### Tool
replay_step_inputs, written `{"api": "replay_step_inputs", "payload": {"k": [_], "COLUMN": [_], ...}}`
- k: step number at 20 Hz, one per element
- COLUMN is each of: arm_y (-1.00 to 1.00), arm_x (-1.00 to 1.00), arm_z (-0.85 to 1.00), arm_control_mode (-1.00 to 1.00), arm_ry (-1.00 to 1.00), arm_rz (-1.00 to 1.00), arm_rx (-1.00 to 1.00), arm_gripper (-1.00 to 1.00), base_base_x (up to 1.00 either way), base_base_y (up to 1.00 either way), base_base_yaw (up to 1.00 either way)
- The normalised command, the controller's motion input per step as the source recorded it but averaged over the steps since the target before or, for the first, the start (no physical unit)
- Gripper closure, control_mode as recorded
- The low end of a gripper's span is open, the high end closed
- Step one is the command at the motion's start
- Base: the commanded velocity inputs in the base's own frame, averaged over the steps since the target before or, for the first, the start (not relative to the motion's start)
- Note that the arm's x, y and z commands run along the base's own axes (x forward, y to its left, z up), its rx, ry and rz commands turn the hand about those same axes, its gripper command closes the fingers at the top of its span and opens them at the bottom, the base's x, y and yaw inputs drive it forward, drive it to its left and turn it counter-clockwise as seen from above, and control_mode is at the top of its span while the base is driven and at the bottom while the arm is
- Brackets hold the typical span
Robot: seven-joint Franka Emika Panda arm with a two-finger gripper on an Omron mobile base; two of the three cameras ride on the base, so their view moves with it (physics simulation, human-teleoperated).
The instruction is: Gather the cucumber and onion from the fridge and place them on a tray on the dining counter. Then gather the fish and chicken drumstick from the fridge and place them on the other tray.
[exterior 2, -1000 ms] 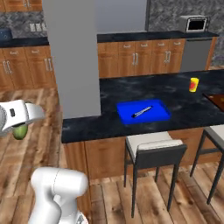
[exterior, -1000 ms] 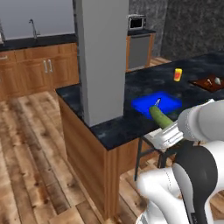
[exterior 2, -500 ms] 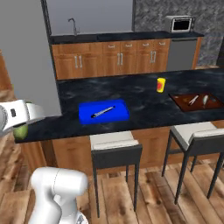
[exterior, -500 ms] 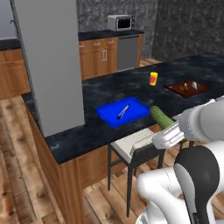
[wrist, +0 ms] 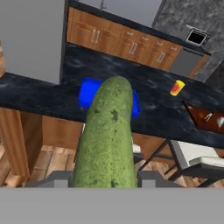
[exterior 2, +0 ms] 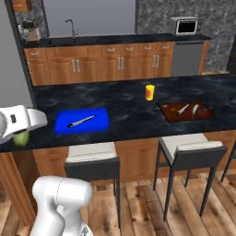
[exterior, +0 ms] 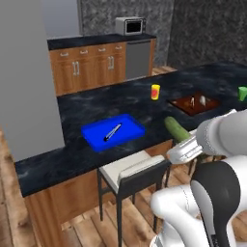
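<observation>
Both base views are looking down across the long black marbled dining counter [exterior: 96,108] from either side; the hand view is seemingly facing it closer.

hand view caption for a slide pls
Gripper carrying the cucumber toward the blue tray on the dining counter.

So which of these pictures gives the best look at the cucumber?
The hand view: the cucumber fills the middle, bumpy skin clear, held in the tool. The left base view shows one end of it above the arm; the right base view shows a green bit under the hand.
</observation>
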Motion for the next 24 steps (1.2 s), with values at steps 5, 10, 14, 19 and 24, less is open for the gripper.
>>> {"api": "replay_step_inputs", "payload": {"k": [5, 10, 14, 19, 24], "arm_y": [0.0, 0.0, 0.0, -0.02, -0.21], "arm_x": [0.0, 0.0, 0.0, 0.15, 0.95], "arm_z": [0.0, 0.0, 0.0, -0.01, -0.09], "arm_control_mode": [1.0, 1.0, 1.0, -1.0, -1.0], "arm_ry": [0.0, 0.0, 0.0, 0.0, 0.03], "arm_rz": [0.0, 0.0, 0.0, 0.03, 0.13], "arm_rx": [0.0, 0.0, 0.0, 0.02, 0.08], "arm_gripper": [1.0, 1.0, 1.0, 1.0, 1.0], "base_base_x": [0.63, 0.64, 0.65, 0.56, 0.0], "base_base_y": [-0.3, -0.02, 0.0, -0.02, 0.0], "base_base_yaw": [0.16, 0.2, 0.22, 0.16, 0.0]}}
